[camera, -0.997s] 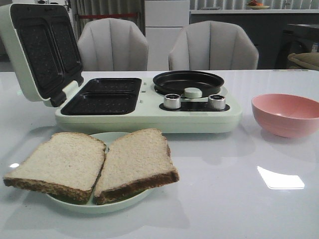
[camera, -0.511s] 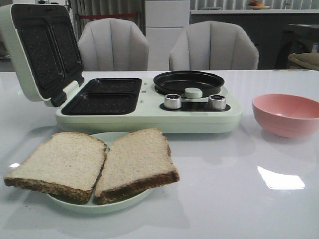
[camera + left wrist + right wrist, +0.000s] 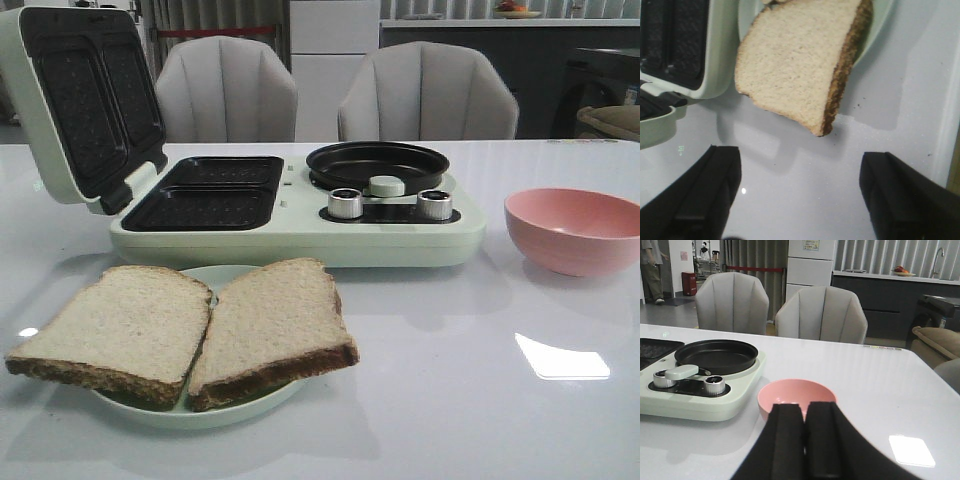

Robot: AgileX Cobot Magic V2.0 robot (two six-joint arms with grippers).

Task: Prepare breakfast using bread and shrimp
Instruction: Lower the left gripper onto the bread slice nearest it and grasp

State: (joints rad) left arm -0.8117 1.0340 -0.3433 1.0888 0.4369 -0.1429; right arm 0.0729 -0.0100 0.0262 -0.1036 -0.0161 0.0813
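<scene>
Am starting bread step: left gripper hanging spread wide, empty, just short of bread slices on plate before sandwich maker; right gripper clenched near pink bowl; shrimp unseen; next judging pinch on crust edge

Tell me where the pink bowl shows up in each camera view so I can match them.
Front view: pink bowl at right, on the table.
Left wrist view: not in it.
Right wrist view: pink bowl centre, just beyond the closed right gripper.
Shared landmark: black round pan.

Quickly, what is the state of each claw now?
Left claw: open, holding nothing, above the table near a bread slice.
Right claw: closed, holding nothing.
</scene>
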